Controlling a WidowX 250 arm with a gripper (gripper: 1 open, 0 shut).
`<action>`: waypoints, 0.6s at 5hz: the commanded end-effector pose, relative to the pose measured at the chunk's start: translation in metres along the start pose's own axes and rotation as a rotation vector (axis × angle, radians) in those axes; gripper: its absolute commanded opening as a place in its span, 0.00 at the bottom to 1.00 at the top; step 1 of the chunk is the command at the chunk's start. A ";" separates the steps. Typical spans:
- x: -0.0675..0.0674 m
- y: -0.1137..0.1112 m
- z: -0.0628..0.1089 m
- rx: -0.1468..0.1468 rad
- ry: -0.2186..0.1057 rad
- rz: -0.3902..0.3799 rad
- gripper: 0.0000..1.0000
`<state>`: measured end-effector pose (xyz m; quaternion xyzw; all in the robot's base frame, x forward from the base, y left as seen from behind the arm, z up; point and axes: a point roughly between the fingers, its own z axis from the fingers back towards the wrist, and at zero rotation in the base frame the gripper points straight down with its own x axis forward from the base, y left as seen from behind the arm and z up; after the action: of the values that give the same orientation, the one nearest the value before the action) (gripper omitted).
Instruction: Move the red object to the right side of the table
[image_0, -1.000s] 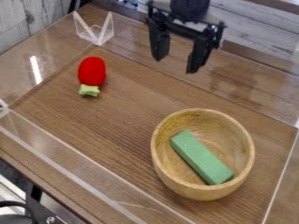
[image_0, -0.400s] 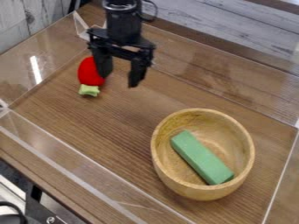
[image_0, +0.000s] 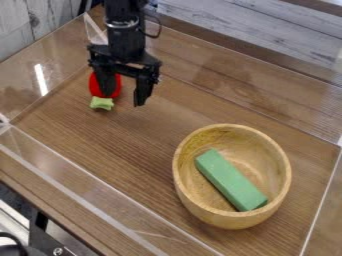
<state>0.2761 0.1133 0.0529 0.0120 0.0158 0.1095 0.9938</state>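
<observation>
Red toy strawberry (image_0: 103, 85) lay on the left part of the table (image_0: 120, 150), partly hidden behind the black left finger of the gripper (image_0: 120, 90), which pointed straight down with its jaws spread wide; contact could not be made out. Well off to the right, a round wooden bowl (image_0: 201, 200) held a green rectangular block (image_0: 231, 180).

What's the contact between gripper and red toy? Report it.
Cannot tell. In the camera view only the open gripper's left finger overlaps the red toy's outline, so neither a gap nor contact shows plainly.
</observation>
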 end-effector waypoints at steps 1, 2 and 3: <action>0.001 0.021 0.007 0.007 -0.043 0.049 0.00; -0.001 0.037 0.005 -0.004 -0.045 0.079 0.00; 0.004 0.046 0.011 -0.010 -0.031 0.042 1.00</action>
<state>0.2643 0.1518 0.0512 0.0000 0.0231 0.1279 0.9915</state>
